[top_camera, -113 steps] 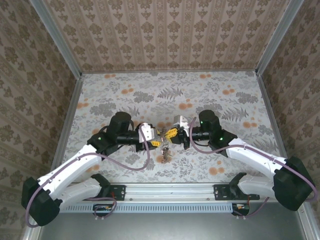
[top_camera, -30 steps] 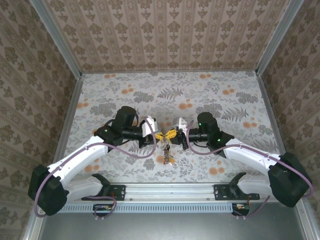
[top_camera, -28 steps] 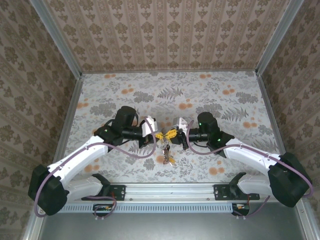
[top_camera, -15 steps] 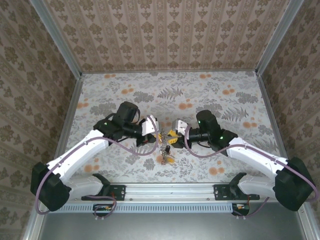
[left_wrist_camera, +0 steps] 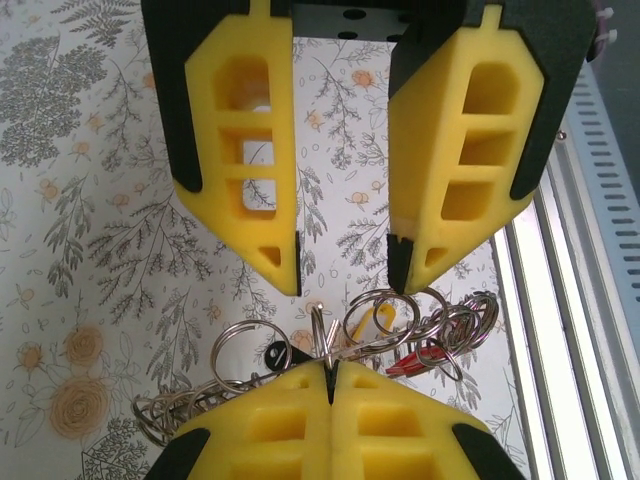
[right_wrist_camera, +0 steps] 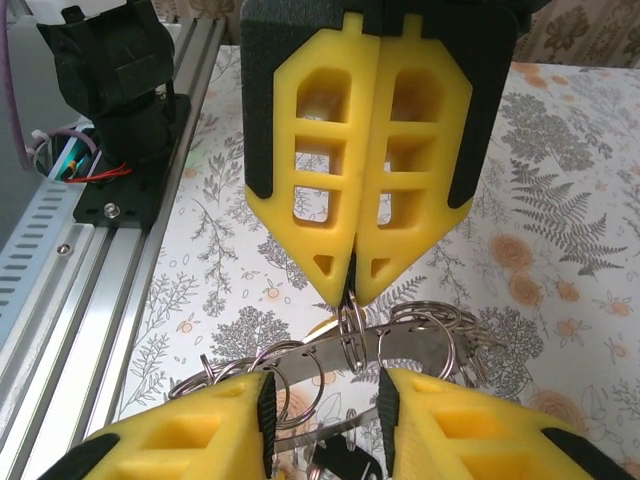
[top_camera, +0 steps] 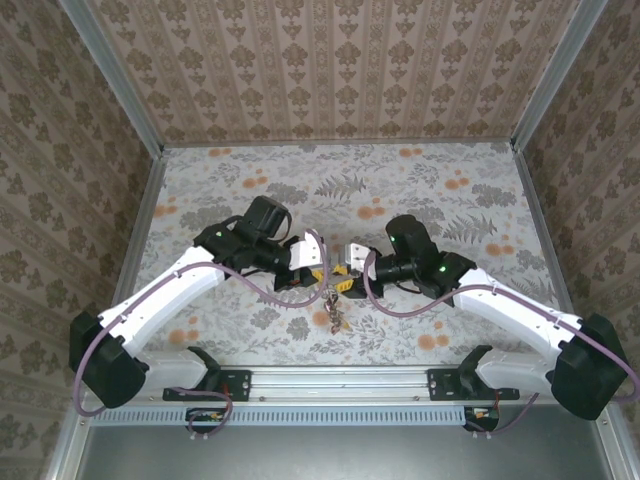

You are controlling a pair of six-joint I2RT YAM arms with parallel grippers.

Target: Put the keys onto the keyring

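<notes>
My left gripper (top_camera: 318,272) is shut, its tips (left_wrist_camera: 330,372) pinching a small split ring (right_wrist_camera: 352,330) threaded on the keyring (right_wrist_camera: 420,345). The keyring is a thin metal band with several more split rings (left_wrist_camera: 240,350) on it. The keys (top_camera: 332,312) hang below it above the table, with yellow (left_wrist_camera: 378,322), red (left_wrist_camera: 410,362) and black (left_wrist_camera: 278,352) tags among them. My right gripper (top_camera: 345,280) faces the left one tip to tip and stands open (right_wrist_camera: 322,400). The band crosses just beyond its fingers, which hold nothing.
The floral tabletop (top_camera: 400,190) stretches away behind the grippers, walled on three sides by patterned panels (top_camera: 330,70). An aluminium rail (top_camera: 340,385) with both arm bases runs along the near edge, close below the hanging keys.
My right gripper has gone from shut to open, letting go of the ring bundle. Both grippers have shifted slightly toward the near edge, the left now holding on.
</notes>
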